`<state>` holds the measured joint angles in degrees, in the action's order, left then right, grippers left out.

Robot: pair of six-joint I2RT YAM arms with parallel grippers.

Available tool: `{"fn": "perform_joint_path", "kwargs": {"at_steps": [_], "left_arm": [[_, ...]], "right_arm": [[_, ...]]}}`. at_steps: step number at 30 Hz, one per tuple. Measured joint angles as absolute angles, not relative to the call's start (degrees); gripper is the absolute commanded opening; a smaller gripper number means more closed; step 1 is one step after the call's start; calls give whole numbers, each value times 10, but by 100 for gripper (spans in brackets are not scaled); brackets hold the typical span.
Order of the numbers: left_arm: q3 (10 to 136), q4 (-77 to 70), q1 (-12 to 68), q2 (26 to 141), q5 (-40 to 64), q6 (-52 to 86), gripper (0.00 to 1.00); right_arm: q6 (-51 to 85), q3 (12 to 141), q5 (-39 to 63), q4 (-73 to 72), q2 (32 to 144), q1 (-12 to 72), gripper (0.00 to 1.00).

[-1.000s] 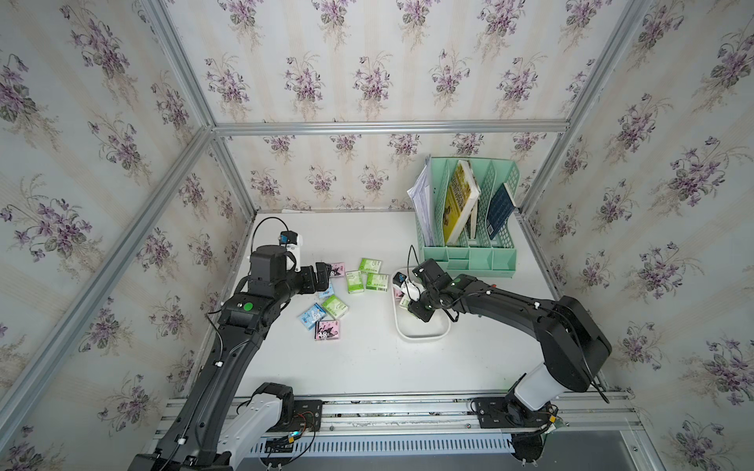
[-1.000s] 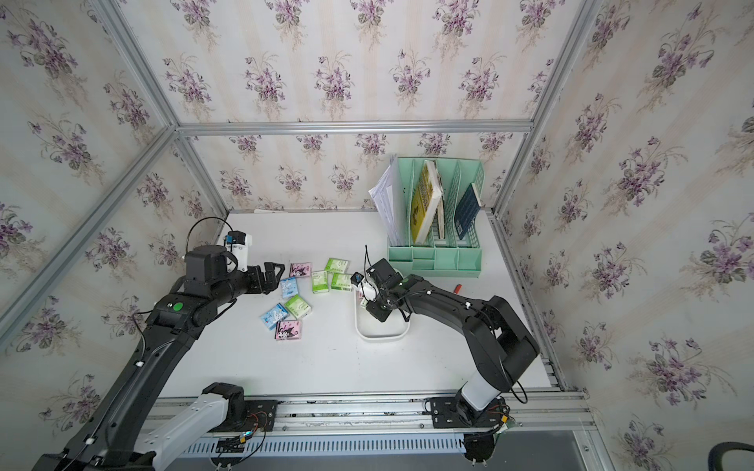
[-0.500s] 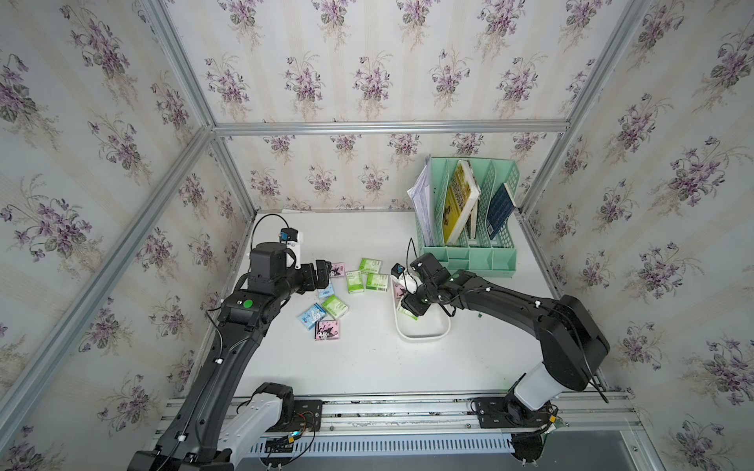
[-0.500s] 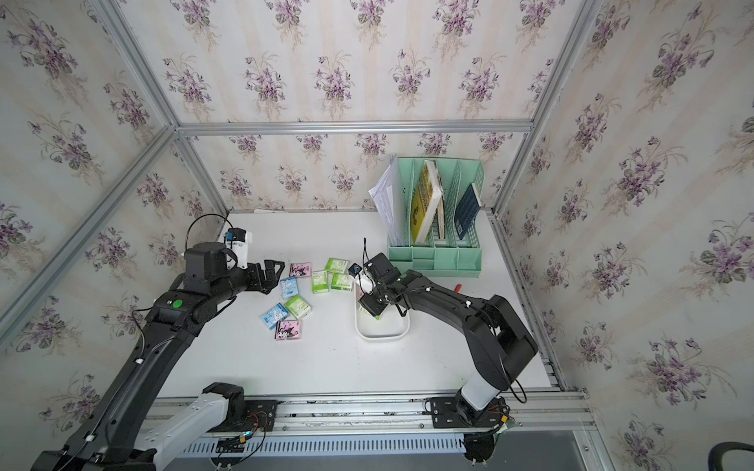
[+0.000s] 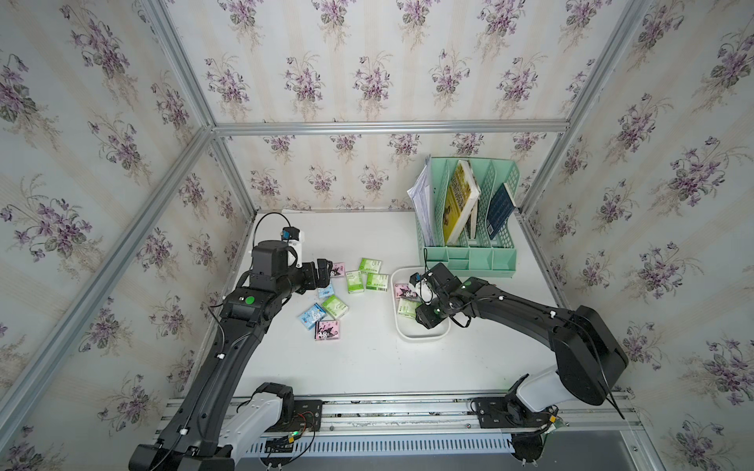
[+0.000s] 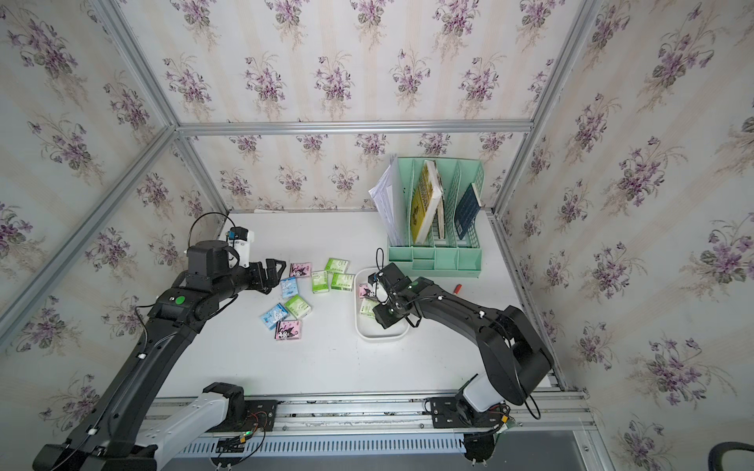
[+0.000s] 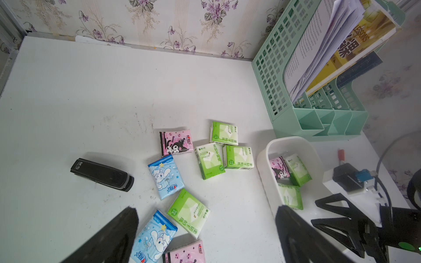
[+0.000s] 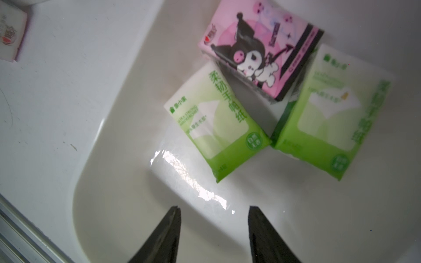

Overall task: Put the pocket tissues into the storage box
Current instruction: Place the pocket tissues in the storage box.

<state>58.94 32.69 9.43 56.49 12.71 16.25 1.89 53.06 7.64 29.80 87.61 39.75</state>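
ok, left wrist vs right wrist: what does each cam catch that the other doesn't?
Left wrist only: the black stapler, the mint organizer, both blue packs and the left gripper, open.
Right wrist only: the bare floor of the storage box under the right gripper, whose jaws stand apart with nothing between them.
Both: the box holding one pink pack and two green packs.
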Motion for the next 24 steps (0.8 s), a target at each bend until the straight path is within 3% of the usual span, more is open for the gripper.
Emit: {"fn": "perform_joint_path", "kwargs": {"at_steps": [13, 24], "left_arm": [[589, 327, 94, 550, 124, 160, 99], [587, 328, 94, 547, 118, 155, 99]], "right_arm": [[44, 568, 82, 256, 973, 396, 33], [44, 602, 40, 232, 989, 396, 29]]}}
